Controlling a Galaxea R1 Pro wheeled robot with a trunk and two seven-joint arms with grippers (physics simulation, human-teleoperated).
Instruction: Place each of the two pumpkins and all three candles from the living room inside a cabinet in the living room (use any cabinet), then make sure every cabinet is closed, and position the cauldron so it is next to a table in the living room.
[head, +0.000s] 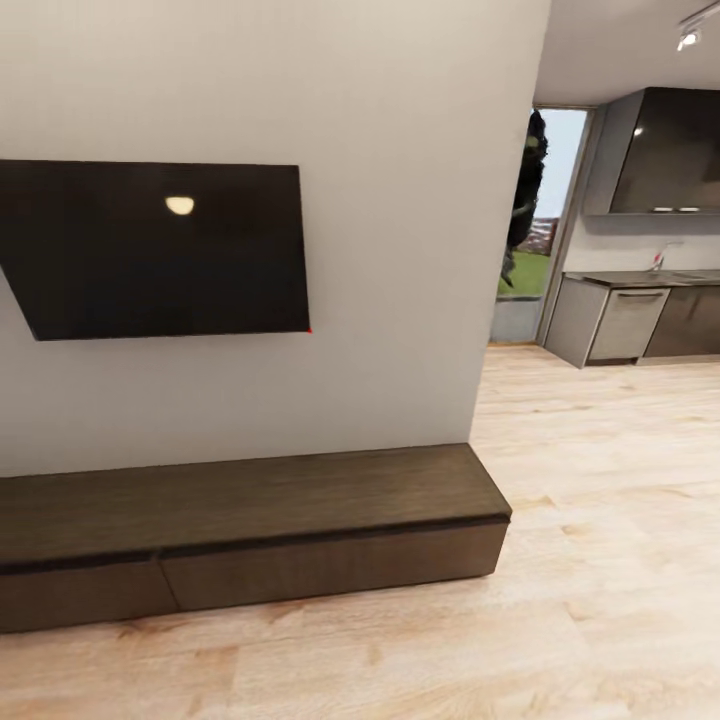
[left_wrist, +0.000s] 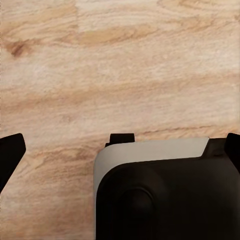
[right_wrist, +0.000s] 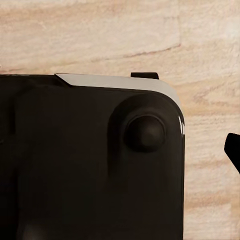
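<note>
The cabinet (head: 250, 500) is a long, low dark-brown unit against the white wall, below centre in the head view. Its plain drawer fronts (head: 330, 565) sit flush and shut, and its top is bare. The pumpkins, candles, cauldron and table are out of view. In the left wrist view my left gripper (left_wrist: 121, 150) hangs over the plank floor above my black and white base (left_wrist: 160, 195), its dark fingertips (left_wrist: 10, 155) far apart and empty. In the right wrist view my right gripper (right_wrist: 125, 150) shows one fingertip (right_wrist: 233, 149) at the frame's edge, spread wide, holding nothing.
A black TV (head: 160, 250) hangs on the wall above the cabinet. Light wood floor (head: 600, 520) runs right of the cabinet's end toward a kitchen with dark cupboards (head: 640, 320). A glass door (head: 530, 230) sits past the wall's corner.
</note>
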